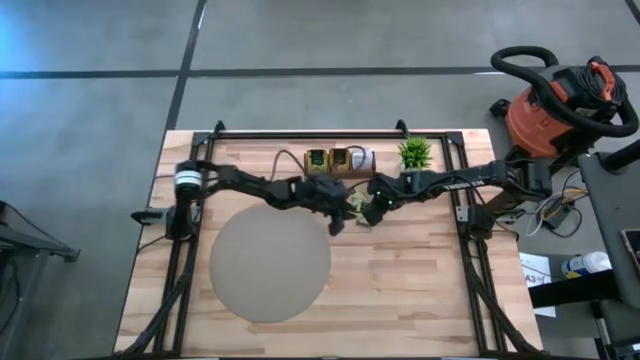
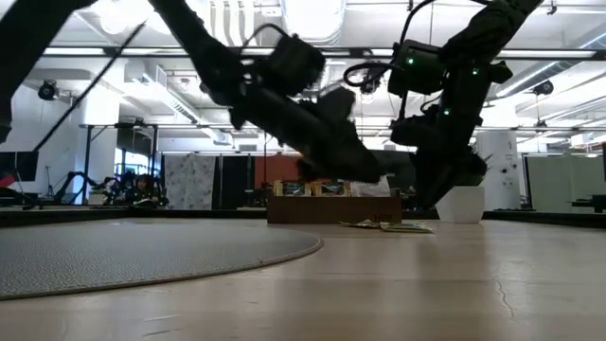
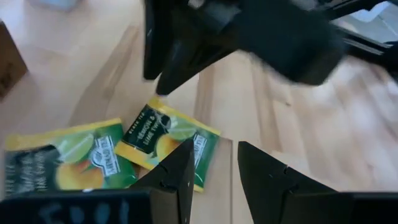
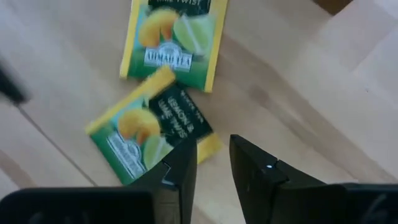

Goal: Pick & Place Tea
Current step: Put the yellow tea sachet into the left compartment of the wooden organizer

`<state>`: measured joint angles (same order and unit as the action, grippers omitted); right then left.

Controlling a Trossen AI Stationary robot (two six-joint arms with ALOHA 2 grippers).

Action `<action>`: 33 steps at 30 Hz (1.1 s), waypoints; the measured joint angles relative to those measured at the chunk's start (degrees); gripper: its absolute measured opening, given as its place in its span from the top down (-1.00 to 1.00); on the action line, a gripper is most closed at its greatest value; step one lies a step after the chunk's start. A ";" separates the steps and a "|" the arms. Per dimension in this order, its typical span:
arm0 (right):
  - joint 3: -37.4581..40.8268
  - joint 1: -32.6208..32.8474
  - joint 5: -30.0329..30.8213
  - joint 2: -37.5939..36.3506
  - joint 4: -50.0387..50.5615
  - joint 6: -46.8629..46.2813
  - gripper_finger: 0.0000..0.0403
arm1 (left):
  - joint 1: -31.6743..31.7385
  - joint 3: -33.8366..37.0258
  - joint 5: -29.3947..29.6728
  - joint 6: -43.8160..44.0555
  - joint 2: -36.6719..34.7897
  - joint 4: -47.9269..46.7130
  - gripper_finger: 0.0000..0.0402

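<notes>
Both arms are in over the middle of the wooden table [image 1: 420, 290], meeting just in front of the wooden tray [image 1: 338, 165] at the back edge, and the action is tight. Two yellow-green tea sachets [image 1: 357, 207] lie flat on the bare wood there, one overlapping the other, as the right wrist view makes plain: the upper sachet [image 4: 175, 38] sits square, the lower sachet [image 4: 148, 133] is turned at an angle with a corner on top of it. The right gripper [image 4: 213, 163] hovers right at the corner of that lower packet, fingers a narrow gap apart with nothing between them. The left gripper [image 3: 216, 168] comes in from the other side, its fingers also parted by a slim gap and empty, the tips next to the edge of the nearer sachet [image 3: 166, 144]. More sachets stand in the tray's compartments. The potted plant [image 1: 414, 152] sits beside the tray, and the round grey mat [image 1: 268, 265] lies near the left arm
</notes>
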<state>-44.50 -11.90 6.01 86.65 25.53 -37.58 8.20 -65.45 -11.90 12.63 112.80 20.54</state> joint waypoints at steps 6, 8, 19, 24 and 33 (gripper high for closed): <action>2.41 -0.05 -2.80 -2.12 -0.25 5.25 0.56 | -0.17 -5.38 -0.04 2.74 6.99 -2.37 0.42; 4.25 -0.37 -3.26 -3.52 -0.75 5.95 0.56 | -0.22 -6.91 -0.07 3.08 8.27 -4.24 0.42; 13.62 -3.67 -8.67 -10.92 -13.05 6.02 0.62 | -0.39 -9.58 0.66 3.88 11.29 -7.29 0.42; 14.89 -6.50 -11.04 -7.93 -14.62 4.18 0.58 | -0.47 -9.55 1.42 3.84 11.25 -8.46 0.42; 16.36 -11.65 -20.13 -3.78 -22.68 -5.76 0.46 | -0.54 -9.44 2.99 3.66 11.25 -9.05 0.42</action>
<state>-28.14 -23.54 -14.12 82.87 2.85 -43.34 7.66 -74.89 -8.91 16.29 124.05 11.48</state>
